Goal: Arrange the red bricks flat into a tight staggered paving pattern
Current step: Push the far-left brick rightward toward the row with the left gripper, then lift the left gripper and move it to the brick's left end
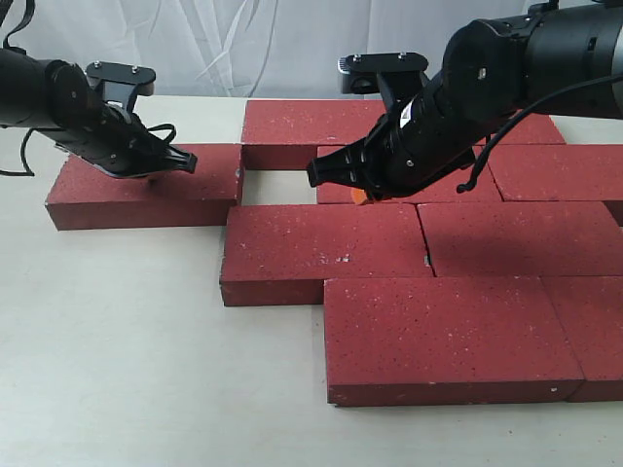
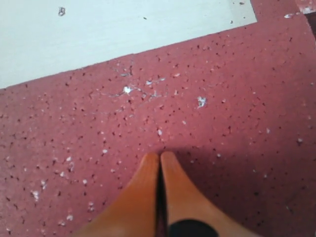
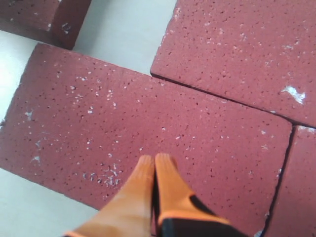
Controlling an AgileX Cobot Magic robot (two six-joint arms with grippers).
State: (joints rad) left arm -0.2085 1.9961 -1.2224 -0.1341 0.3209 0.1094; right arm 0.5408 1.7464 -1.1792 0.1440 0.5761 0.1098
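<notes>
Several red bricks lie flat on the table. My left gripper (image 1: pixel 185 162) (image 2: pixel 160 155) is shut with nothing in it, its orange tips down at the top face of the left brick (image 1: pixel 146 190) (image 2: pixel 207 98), which meets the corners of the middle and back bricks at its right end. My right gripper (image 1: pixel 317 175) (image 3: pixel 154 158) is shut and empty too. It hangs over the middle brick (image 1: pixel 321 248) (image 3: pixel 197 128), about midway along that brick's length. Behind it is a second-row brick (image 3: pixel 237 49), largely hidden by the arm in the exterior view. The back brick (image 1: pixel 311 131) lies beyond.
A bare patch of table (image 1: pixel 277 185) (image 3: pixel 128 34) gapes between the left brick, the back brick and the middle brick. More bricks lie at the front (image 1: pixel 448 336) and right (image 1: pixel 516 238). Pale table (image 1: pixel 127 360) spreads front left; a white curtain hangs behind.
</notes>
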